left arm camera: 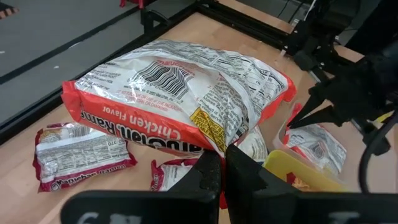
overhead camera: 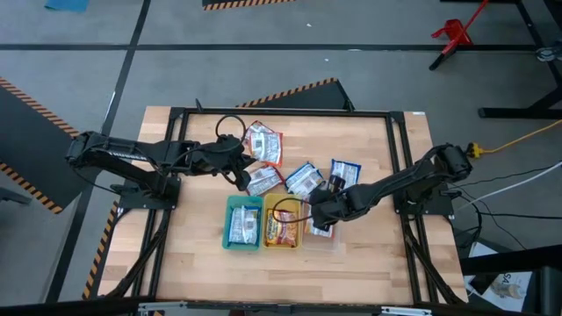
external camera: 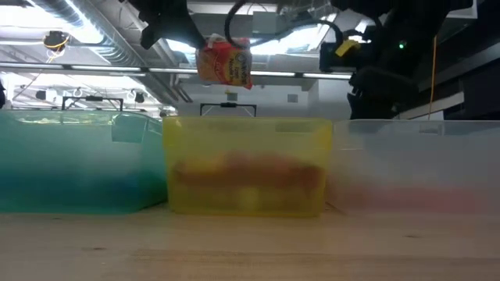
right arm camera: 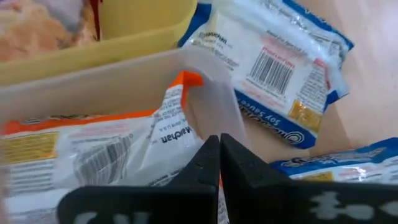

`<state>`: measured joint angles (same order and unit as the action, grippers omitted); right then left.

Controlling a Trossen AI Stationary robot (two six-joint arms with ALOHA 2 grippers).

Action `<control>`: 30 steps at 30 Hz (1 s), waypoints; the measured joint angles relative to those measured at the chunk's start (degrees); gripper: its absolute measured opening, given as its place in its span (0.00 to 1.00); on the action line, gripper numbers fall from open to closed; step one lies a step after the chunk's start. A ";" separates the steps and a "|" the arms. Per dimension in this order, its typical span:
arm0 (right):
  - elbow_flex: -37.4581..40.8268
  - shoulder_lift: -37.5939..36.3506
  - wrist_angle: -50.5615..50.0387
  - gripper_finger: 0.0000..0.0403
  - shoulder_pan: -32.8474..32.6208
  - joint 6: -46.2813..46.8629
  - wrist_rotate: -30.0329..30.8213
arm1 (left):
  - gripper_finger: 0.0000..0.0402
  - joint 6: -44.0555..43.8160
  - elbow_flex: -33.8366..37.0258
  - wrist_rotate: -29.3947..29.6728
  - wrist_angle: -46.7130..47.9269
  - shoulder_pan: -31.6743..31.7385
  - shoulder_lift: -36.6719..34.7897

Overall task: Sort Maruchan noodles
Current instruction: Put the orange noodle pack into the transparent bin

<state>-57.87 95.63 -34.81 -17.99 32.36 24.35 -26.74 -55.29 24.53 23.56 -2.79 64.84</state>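
Taking the yellow plastic tray in the middle of the row as the mark, the sorting looks roughly half done. It already holds a reddish packet, the green plastic tray touching it on the left arm's side holds a blue-and-white packet, and the clear plastic tray on its other side has an orange-and-white packet lying in it. The left gripper has its fingers pinched tight on the edge of an orange-and-white chicken-flavour ramen packet, held clear of the wood just beyond the green tray. The right gripper is closed with its tips over the clear tray; whether it pinches the packet there I cannot tell. Still loose on the wooden table beyond the trays are red-edged packets and blue-and-white packets, so several remain to be sorted.
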 joint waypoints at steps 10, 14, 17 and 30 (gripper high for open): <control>0.44 -0.87 0.14 0.00 -0.05 -0.83 -0.71 | 0.00 0.24 0.00 -0.90 -0.22 0.00 0.00; -2.20 -5.02 -1.96 0.00 -0.04 -2.30 0.78 | 0.00 0.26 0.02 -1.30 -0.56 -0.02 0.00; -4.83 -9.46 -7.36 0.00 -0.05 -2.48 3.31 | 0.00 0.03 0.02 -2.54 -1.13 -0.02 -0.02; -8.13 -30.77 -21.30 0.00 0.00 2.21 23.87 | 0.00 -2.68 0.08 -4.08 -16.27 -7.31 9.97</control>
<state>-66.00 64.86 -56.11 -18.00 34.57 48.22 -29.42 -55.21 20.46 7.29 -10.10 74.80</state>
